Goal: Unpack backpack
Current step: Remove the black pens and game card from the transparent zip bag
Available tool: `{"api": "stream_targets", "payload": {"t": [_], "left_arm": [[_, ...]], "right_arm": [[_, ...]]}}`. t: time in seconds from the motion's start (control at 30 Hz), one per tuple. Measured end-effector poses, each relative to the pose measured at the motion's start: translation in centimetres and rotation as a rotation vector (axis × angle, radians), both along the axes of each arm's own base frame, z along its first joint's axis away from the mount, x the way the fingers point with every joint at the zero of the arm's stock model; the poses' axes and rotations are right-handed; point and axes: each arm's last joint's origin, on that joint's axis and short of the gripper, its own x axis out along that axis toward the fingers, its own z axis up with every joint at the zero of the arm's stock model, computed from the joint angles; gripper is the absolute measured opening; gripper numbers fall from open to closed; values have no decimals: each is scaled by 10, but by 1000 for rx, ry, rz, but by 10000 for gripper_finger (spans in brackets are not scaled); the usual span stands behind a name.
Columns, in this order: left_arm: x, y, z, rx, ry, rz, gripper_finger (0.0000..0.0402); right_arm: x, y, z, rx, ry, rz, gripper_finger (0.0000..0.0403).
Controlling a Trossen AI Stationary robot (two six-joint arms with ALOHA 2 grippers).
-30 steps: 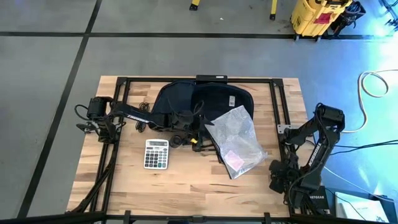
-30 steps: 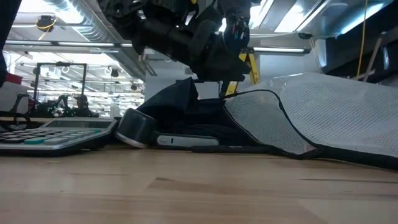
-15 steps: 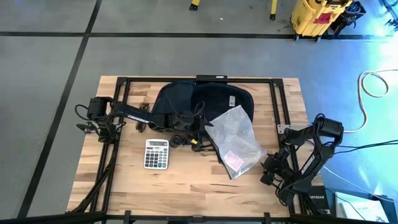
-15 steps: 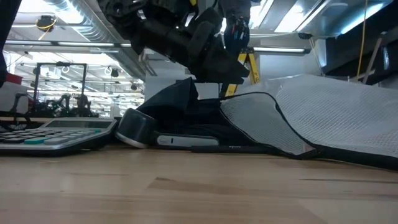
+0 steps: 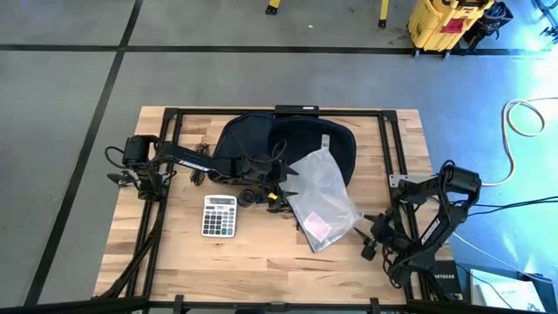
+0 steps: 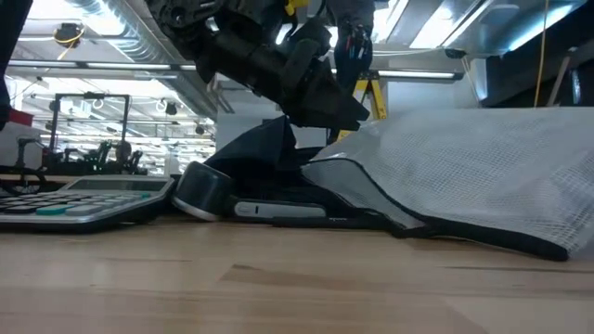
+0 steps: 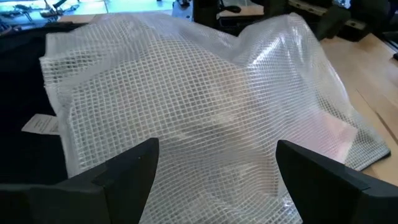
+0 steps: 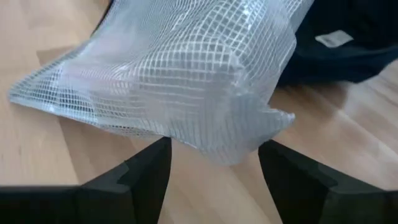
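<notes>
Navy backpack (image 5: 261, 139) lies long axis across the table; both pincers, left (image 5: 277, 185) and right (image 5: 366, 240), gape empty.

Backpack (image 5: 261, 139) was dark navy, near black, with a small white tag (image 5: 325, 141). Mesh bag (image 5: 324, 194) was translucent white, fine square-grid weave, black trim on its edge, pink patch (image 5: 317, 226) showing through. Calculator (image 5: 219, 215) was silver-grey with white and dark keys, teal ones in low view. Bench (image 5: 261, 262) was light wood planks, black frame. Both hands' fingers (image 7: 134, 168) were black.
</notes>
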Motion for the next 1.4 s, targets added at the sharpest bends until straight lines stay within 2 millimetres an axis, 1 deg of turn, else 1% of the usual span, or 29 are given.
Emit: {"api": "stream_targets", "payload": {"t": [0.3,0.4,0.47,0.53,0.6,0.67,0.73,0.77,0.87,0.93,1.0,1.2,1.33,1.4], "left_arm": [[0,-3,-5,-1,26,-9,310],[0,-3,-5,-1,26,-9,310],[0,-3,-5,0,26,-8,310],[0,-3,-5,1,26,-9,310],[0,-3,-5,1,26,-9,310],[0,-3,-5,0,26,-9,310],[0,-3,-4,-1,24,-8,310],[0,-4,-4,-4,24,-7,310],[0,-8,-4,-6,24,-18,310],[-1,-12,0,0,17,-29,310],[-2,-17,5,-1,-1,-39,310],[-11,-28,32,4,-68,-67,310],[-17,-34,41,47,-72,-60,310],[-18,-35,42,66,-66,-53,310]], "right_arm": [[21,-4,3,-19,-182,14,225],[27,-3,6,-27,-213,9,225],[29,-2,8,-38,-229,20,216],[33,-1,10,-42,-261,24,193],[36,0,11,-36,-270,16,155],[39,0,11,-29,-280,7,101],[40,0,11,-30,-298,10,36],[41,0,12,-36,-314,17,19],[46,4,19,-28,-346,10,8],[50,8,31,-19,-334,-4,3],[53,12,50,-11,-313,-20,2],[55,18,118,47,-225,-60,0],[55,15,162,151,-158,-87,0],[57,12,184,207,-132,-80,0]]}}
